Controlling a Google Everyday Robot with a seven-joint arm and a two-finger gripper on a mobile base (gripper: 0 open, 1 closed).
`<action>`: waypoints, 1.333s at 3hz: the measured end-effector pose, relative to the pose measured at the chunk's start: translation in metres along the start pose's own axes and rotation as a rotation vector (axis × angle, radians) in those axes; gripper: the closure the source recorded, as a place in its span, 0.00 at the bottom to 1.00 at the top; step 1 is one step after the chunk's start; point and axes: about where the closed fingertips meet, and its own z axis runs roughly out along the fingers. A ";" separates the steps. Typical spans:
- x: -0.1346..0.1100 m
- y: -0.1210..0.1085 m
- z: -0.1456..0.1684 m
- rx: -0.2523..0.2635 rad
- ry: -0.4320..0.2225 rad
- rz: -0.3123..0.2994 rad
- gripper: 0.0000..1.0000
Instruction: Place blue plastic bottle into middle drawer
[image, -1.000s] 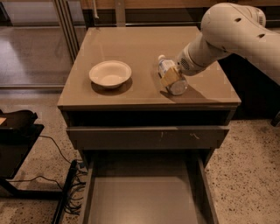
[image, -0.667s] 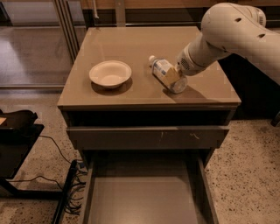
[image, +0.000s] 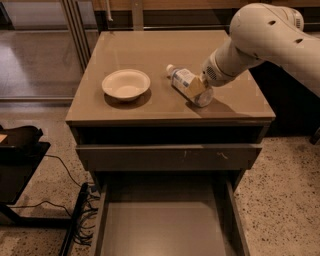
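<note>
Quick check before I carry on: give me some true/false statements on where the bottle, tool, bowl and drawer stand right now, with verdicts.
1. The blue plastic bottle is tipped over at the cabinet top, cap toward the bowl. True.
2. The bottle lies inside the middle drawer. False: that drawer is pulled out below, with no bottle in it.
3. The tool is at the bottle's base end. True.
4. The white bowl is upside down. False: it sits upright, left of the bottle.
</note>
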 end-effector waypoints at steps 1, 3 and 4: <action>-0.002 0.003 -0.004 -0.011 0.005 -0.029 1.00; 0.018 -0.010 -0.056 -0.052 -0.018 -0.033 1.00; 0.033 -0.017 -0.091 -0.074 -0.042 -0.025 1.00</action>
